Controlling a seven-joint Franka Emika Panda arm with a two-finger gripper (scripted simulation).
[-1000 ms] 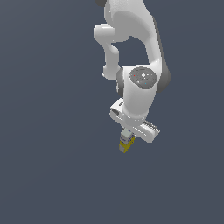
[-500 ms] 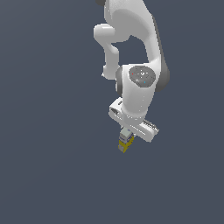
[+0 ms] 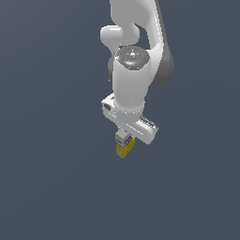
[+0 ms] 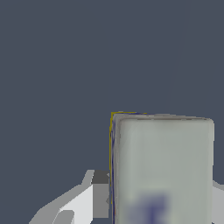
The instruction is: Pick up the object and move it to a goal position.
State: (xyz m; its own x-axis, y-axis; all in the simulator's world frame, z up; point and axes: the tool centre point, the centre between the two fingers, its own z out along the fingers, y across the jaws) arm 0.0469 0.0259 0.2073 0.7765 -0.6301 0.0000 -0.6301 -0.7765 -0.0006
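Observation:
The object (image 3: 124, 148) is a small box with a yellow body and a white-grey top face. It sits between the fingers of my gripper (image 3: 125, 139), which is shut on it and points down below the white arm. In the wrist view the box's pale top face (image 4: 162, 166) with a bluish mark fills the space between the fingers. One grey finger (image 4: 99, 192) presses against its side, and the other finger shows only at the picture's edge. No goal marker is in view.
A plain dark grey-blue surface (image 3: 51, 187) lies all around the arm. The white arm links (image 3: 133, 70) rise above the gripper. No other objects show.
The arm has shifted towards the exterior view's left and slightly up, carrying the box with it. The wrist now stands more upright over the gripper. The grip is unchanged.

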